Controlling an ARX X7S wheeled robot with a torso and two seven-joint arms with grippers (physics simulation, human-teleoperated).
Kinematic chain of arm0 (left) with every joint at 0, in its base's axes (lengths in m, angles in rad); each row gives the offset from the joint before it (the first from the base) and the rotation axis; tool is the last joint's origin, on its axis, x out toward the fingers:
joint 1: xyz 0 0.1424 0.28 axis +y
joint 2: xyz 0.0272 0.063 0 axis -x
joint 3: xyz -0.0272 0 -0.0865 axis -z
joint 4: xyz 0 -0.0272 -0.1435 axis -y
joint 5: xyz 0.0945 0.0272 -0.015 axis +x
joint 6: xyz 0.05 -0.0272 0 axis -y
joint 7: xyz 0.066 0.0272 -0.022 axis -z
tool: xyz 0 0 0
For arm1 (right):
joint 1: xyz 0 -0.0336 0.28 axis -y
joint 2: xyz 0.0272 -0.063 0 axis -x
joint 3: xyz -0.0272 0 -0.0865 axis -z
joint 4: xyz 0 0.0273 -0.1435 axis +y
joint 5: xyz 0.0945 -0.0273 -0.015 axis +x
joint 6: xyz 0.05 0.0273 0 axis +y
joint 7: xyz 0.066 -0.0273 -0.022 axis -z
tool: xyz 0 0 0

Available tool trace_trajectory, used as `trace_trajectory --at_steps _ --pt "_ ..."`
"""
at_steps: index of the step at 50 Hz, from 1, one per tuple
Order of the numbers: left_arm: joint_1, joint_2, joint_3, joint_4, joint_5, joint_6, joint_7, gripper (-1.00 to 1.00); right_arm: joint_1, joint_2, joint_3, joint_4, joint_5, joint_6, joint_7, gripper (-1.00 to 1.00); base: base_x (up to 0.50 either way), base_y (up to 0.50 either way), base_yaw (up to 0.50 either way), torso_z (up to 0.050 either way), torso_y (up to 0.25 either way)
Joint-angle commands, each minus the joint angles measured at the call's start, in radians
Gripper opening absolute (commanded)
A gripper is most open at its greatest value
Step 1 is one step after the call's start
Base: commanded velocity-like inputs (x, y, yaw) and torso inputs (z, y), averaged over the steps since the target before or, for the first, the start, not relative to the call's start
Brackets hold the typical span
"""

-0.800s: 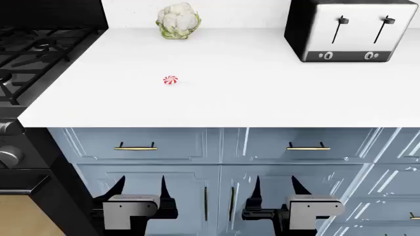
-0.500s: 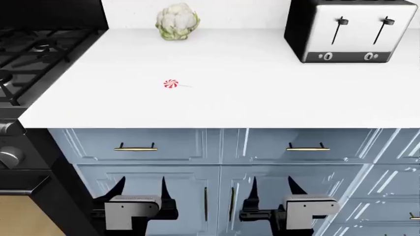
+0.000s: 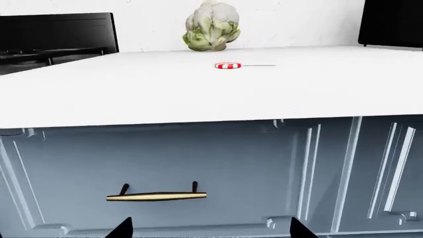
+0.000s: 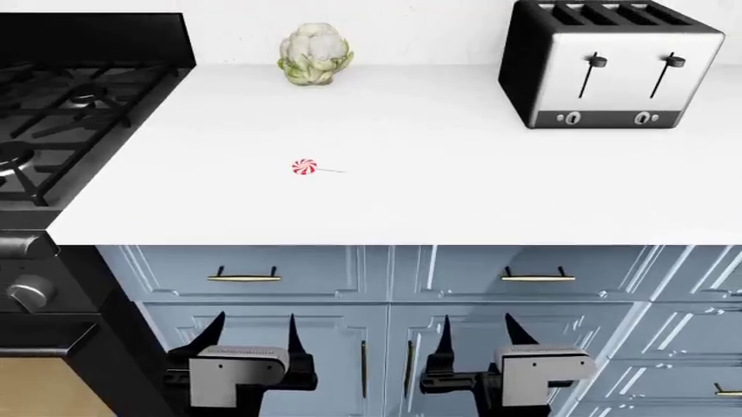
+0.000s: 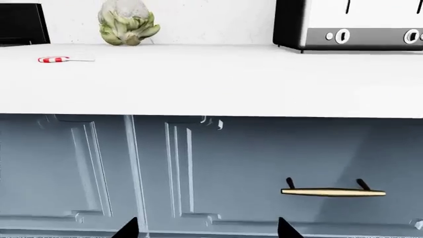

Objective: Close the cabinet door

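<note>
Head view: blue cabinet doors (image 4: 336,365) sit below the white counter (image 4: 464,191), w/ left gripper (image 4: 253,334) and right gripper (image 4: 478,333) held in front, both jaws spread wide, holding nothing. Lollipop (image 4: 304,167) lies on counter.

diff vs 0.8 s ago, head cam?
The view shifted: counter, cauliflower, lollipop and toaster all sit lower in frame, the toaster's top now visible. Nothing grasped or released. Left gripper and right gripper remain open, empty, in front of the lower cabinet doors; counter items keep their layout.
</note>
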Motion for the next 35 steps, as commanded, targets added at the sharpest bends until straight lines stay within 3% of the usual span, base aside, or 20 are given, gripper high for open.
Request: trace_trajectory --at_steps 1,15,18,35 --pt "0.000 -0.014 0.018 -0.001 -0.011 -0.001 -0.017 1.00 0.001 0.013 -0.018 0.010 0.012 -0.004 0.019 1.00 0.00 0.00 0.00 0.050 0.010" --pt "-0.002 -0.027 0.031 -0.013 -0.023 0.019 -0.043 1.00 -0.002 0.025 -0.031 0.012 0.034 -0.017 0.038 1.00 0.00 0.00 0.00 0.050 0.009" --pt "-0.004 -0.029 0.036 -0.015 -0.020 0.023 -0.051 1.00 -0.004 0.029 -0.034 0.007 0.047 -0.018 0.033 1.00 0.00 0.10 0.00 0.005 0.000" --pt "-0.002 -0.045 0.057 -0.016 -0.030 0.036 -0.068 1.00 -0.003 0.045 -0.059 0.019 0.048 -0.033 0.056 1.00 0.00 0.50 0.00 0.000 0.000"
